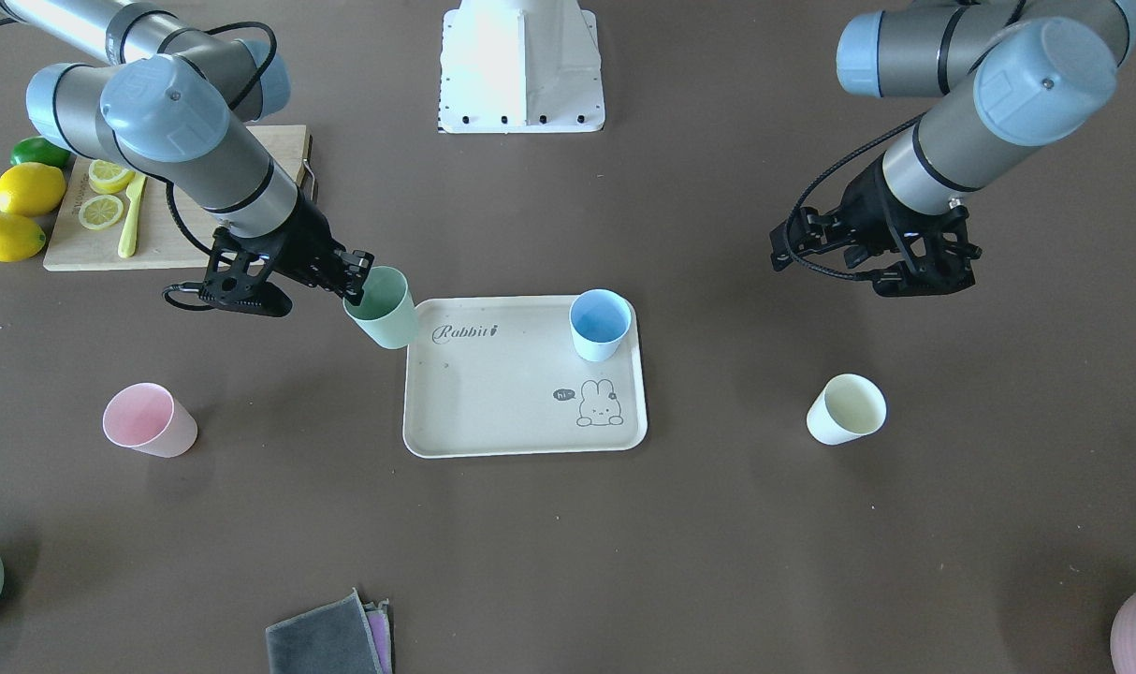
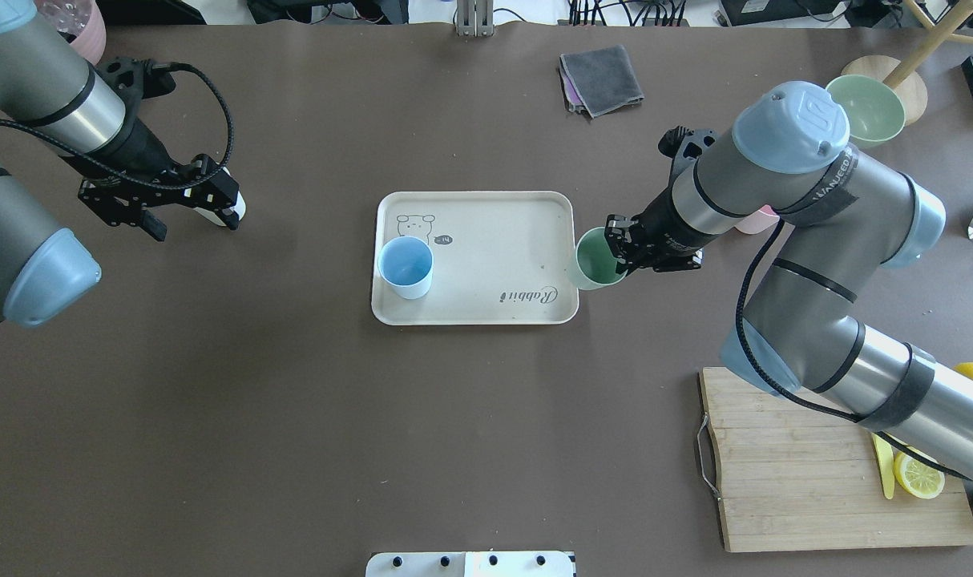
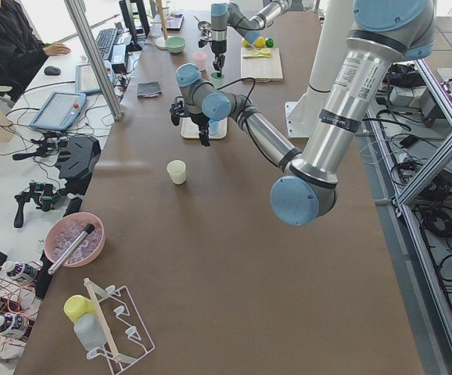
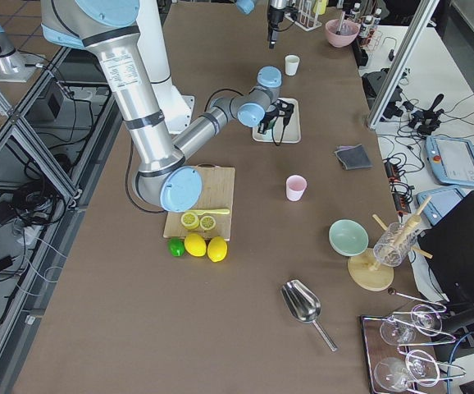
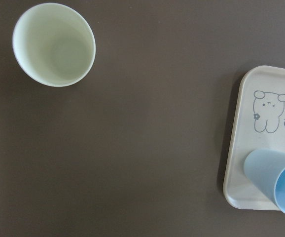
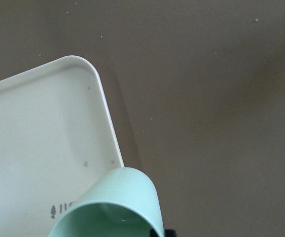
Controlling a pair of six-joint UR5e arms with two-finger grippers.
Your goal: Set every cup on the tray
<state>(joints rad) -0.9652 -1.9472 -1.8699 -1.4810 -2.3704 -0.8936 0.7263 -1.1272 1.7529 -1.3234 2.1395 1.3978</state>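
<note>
One blue cup (image 1: pixel 599 324) stood on the tray (image 1: pixel 493 412); right gripper (image 1: pixel 360 281) clamped green cup (image 1: pixel 385 316) at its front-view ten o'clock; left gripper (image 1: pixel 919 278) open and empty.

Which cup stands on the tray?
The blue cup. The green cup hangs in the right gripper; the pink cup and cream cup stand on the table.

Brightness: bright, even and cool in every view; the matte table (image 1: pixel 568 562) shows no glare.
Shadows: soft and faint beside the pink cup (image 1: pixel 149 420) and the cream cup (image 1: pixel 846 409).
Overexposure: the white robot base (image 1: pixel 521 65) is washed out.
Focus: the close green cup (image 6: pixel 113 207) is slightly soft in the right wrist view.
</note>
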